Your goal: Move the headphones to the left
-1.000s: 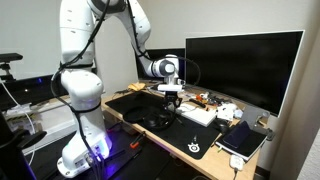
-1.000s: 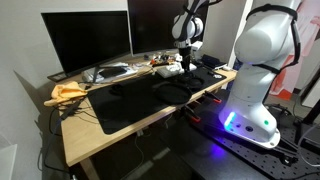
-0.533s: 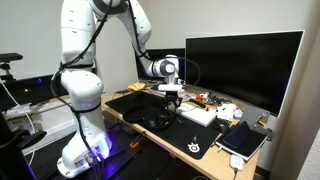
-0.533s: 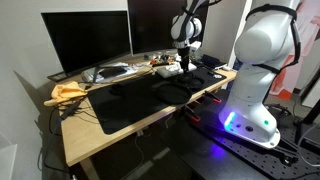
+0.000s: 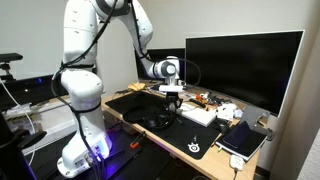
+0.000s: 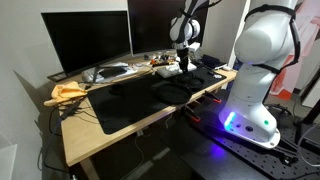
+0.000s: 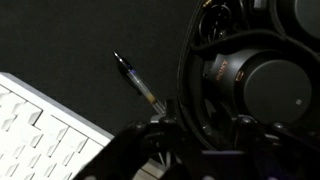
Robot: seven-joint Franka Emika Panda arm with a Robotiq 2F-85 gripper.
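The black headphones (image 7: 262, 85) lie on the dark desk mat (image 7: 60, 40), with one round ear cup at the right of the wrist view. The rim of their open case curves down between my fingers. My gripper (image 7: 200, 140) is low over them, open, with a finger on each side of the rim and no firm clamp visible. In both exterior views the gripper (image 5: 171, 97) (image 6: 184, 62) points straight down over the headphones (image 5: 153, 119) near the desk's front.
A pen (image 7: 135, 82) lies on the mat just left of the headphone case. The white keyboard (image 7: 40, 130) (image 5: 198, 114) is close by. A large monitor (image 5: 240, 65) stands behind and a tablet (image 5: 243, 140) lies at the desk end. An orange cloth (image 6: 68, 92) sits at the far corner.
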